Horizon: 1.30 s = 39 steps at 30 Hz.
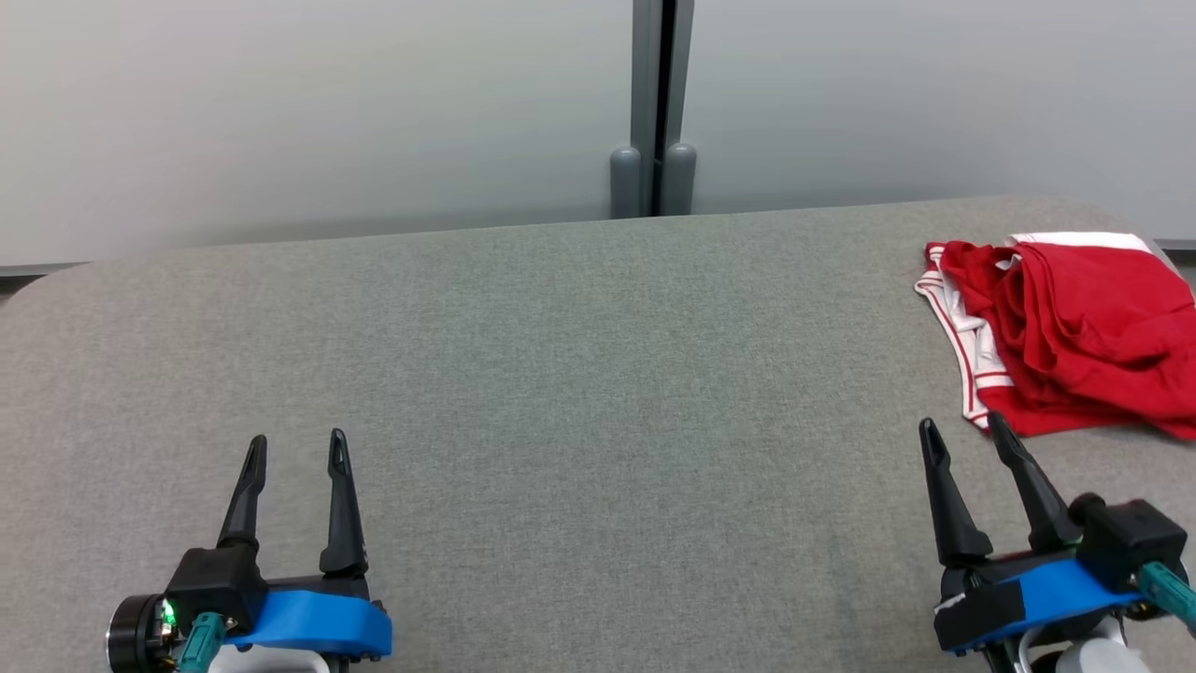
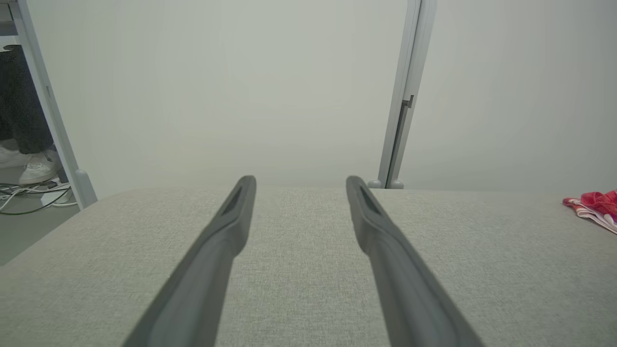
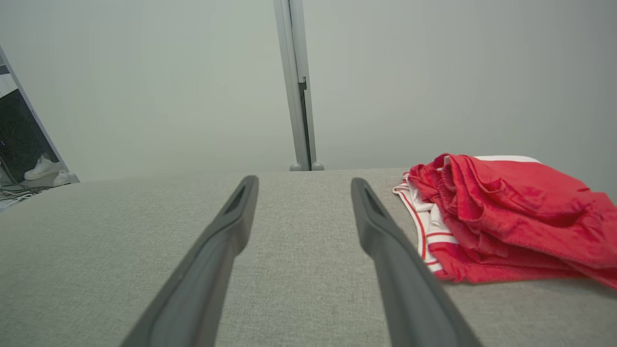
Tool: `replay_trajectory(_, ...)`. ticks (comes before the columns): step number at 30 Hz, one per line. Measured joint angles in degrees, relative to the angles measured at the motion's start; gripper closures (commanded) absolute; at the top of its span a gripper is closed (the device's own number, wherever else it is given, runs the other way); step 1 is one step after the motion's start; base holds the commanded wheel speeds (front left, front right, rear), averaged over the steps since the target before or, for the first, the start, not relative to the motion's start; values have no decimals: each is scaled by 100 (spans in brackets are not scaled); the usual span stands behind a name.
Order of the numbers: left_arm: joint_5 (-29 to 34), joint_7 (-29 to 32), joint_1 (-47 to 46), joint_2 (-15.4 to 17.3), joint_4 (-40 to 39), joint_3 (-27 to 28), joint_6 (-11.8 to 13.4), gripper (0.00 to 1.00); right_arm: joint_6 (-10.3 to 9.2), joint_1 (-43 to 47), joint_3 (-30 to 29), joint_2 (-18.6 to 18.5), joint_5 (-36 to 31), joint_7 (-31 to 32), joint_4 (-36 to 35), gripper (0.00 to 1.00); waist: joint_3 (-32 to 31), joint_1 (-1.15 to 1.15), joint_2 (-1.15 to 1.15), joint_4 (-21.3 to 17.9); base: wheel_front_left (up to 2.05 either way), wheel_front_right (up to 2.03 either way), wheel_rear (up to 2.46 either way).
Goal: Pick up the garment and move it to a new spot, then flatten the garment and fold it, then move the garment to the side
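Note:
The garment [image 1: 1074, 336] is a red piece with white, red-striped trim, lying bunched at the far right of the grey padded table [image 1: 579, 374]. In the right wrist view the garment [image 3: 506, 217] sits just right of my fingers. A corner of the garment [image 2: 595, 207] shows at the right edge of the left wrist view. My right gripper [image 1: 962, 432] hovers open just short of its near-left corner, nothing between the fingers. At the lower left my left gripper [image 1: 297, 447] is open and empty, far from the cloth.
Pale partition panels with a grey post [image 1: 654, 112] stand behind the table. Past the table's left end, in the left wrist view, a person's white shoes [image 2: 33, 166] and floor cables [image 2: 29, 193] show. The table's rounded back-left corner [image 1: 56, 280] is far off.

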Motion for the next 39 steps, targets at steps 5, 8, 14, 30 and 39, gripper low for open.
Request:
replay_trajectory(5,-1,0,25,-1,3,-5,10,0,0,241,-174,204,-207,0,-212,0,-67,0,0,125,0,0,0)
replay_trajectory(8,21,0,34,-2,45,-9,10,0,0,305,-180,294,-291,0,-283,0,-72,1,0,188,0,0,0)
replay_trajectory(14,38,0,47,-2,73,-15,10,0,0,332,-224,430,-445,33,-345,0,-65,1,1,278,0,0,0)
replay_trajectory(30,22,0,53,-4,63,10,30,0,0,389,-371,597,-537,167,-332,0,-39,1,1,291,0,0,0)
replay_trajectory(39,11,43,232,-19,352,5,27,100,0,452,-367,612,-533,186,-58,100,-41,1,1,281,0,0,0)
